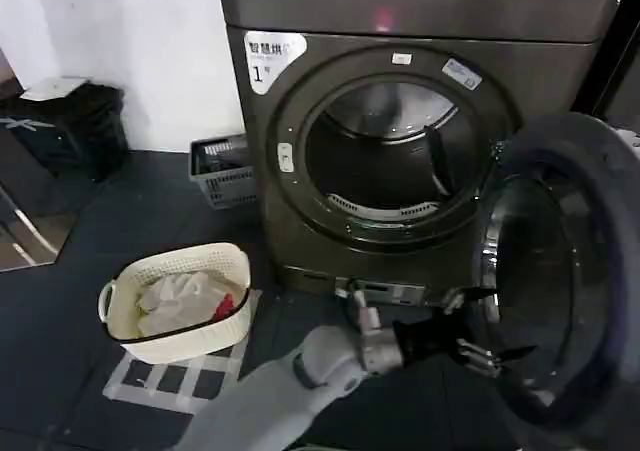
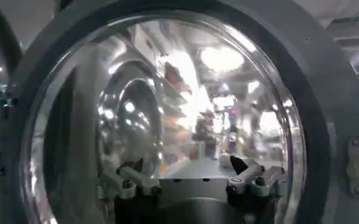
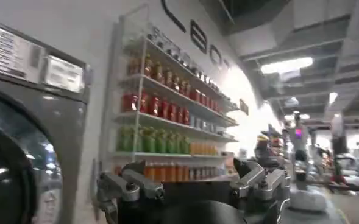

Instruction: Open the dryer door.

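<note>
Head view shows the round dark dryer door [image 1: 560, 271] with chrome rim swung open. Left gripper [image 1: 478, 323] hovers at its inner side, fingers [image 1: 505, 353] spread wide, holding nothing. Right gripper [image 3: 194, 185] is also spread, empty.

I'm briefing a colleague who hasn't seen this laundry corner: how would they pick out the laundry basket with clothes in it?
Start at the dark dryer with its round door swung open. On the floor at its left stand two baskets. The one meant is the cream oval basket holding crumpled light cloth, nearer the robot than the grey crate by the wall.

White sticker [image 1: 272, 58] on dryer front [image 1: 250, 171]: Chinese characters, too small to read, above "1".
Wall lettering [image 3: 194, 33] above shelves [image 3: 167, 122]: large dark letters, partly cut off, unreadable.
</note>
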`<action>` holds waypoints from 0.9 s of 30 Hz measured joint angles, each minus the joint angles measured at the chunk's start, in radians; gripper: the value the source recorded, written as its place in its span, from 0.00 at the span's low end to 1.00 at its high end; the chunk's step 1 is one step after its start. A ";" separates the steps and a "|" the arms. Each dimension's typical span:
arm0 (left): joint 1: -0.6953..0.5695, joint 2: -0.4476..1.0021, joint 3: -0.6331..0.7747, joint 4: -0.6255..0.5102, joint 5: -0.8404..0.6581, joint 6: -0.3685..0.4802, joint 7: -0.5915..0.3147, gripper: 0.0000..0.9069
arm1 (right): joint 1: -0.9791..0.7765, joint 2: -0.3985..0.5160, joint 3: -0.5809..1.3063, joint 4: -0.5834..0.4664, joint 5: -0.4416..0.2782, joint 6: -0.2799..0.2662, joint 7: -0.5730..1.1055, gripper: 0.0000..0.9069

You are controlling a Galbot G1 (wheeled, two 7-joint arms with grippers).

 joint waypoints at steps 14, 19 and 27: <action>-0.076 -0.036 0.001 0.180 0.070 -0.030 -0.024 1.00 | -0.009 -0.016 0.009 -0.003 -0.001 0.001 0.001 1.00; -0.095 -0.036 0.000 0.239 0.081 -0.037 -0.040 1.00 | -0.012 -0.015 0.009 0.001 0.000 0.001 0.000 1.00; -0.115 -0.036 0.003 0.260 0.079 -0.063 -0.093 1.00 | -0.019 -0.009 0.012 0.008 0.003 0.003 -0.004 1.00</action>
